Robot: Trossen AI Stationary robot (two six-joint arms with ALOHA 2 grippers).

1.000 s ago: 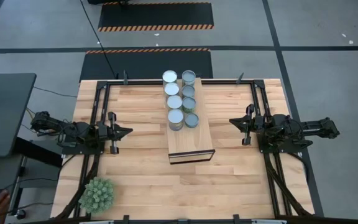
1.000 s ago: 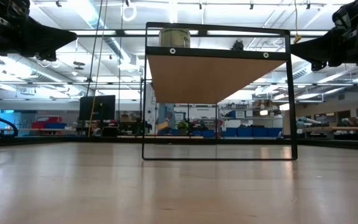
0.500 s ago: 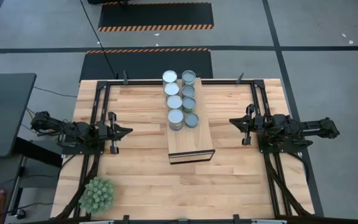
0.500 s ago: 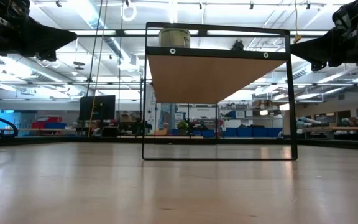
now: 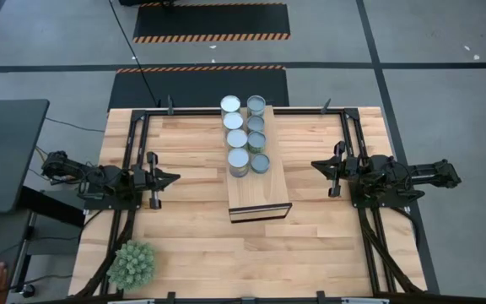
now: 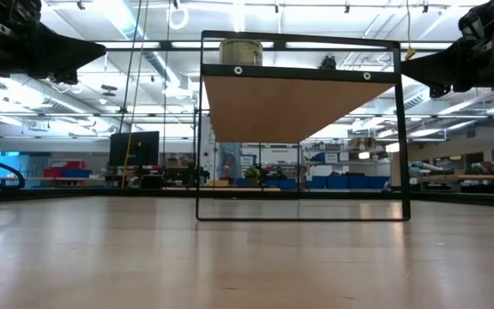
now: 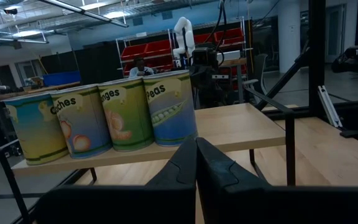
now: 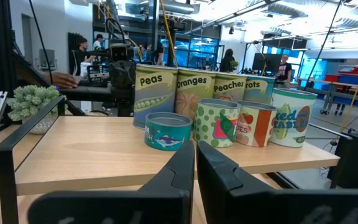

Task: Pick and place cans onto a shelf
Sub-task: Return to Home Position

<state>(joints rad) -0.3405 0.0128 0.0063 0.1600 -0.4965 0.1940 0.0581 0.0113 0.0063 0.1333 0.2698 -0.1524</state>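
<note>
The shelf (image 5: 258,192) is being seen mid-table, with eight cans (image 5: 238,138) crowded toward its 12 o'clock end; in the low view all but one are being hidden. The left gripper (image 5: 174,178) at 9 o'clock and the right gripper (image 5: 315,165) at 3 o'clock are being held with jaws pressed together, unmoved since earlier.

From above I see four can tops (image 5: 236,138) in bright silvery-white and four in duller blue-grey, on a pale-wood shelf (image 5: 259,192) with a dark-edged end. My left wrist camera shows the peas can (image 7: 170,107) blue and yellow with pictured peas. My right wrist camera shows a short teal can (image 8: 168,132) beside a green-dotted can (image 8: 216,122). The plant ball (image 5: 132,263) is green, and the floor mat (image 5: 211,21) is black with orange-striped edges
</note>
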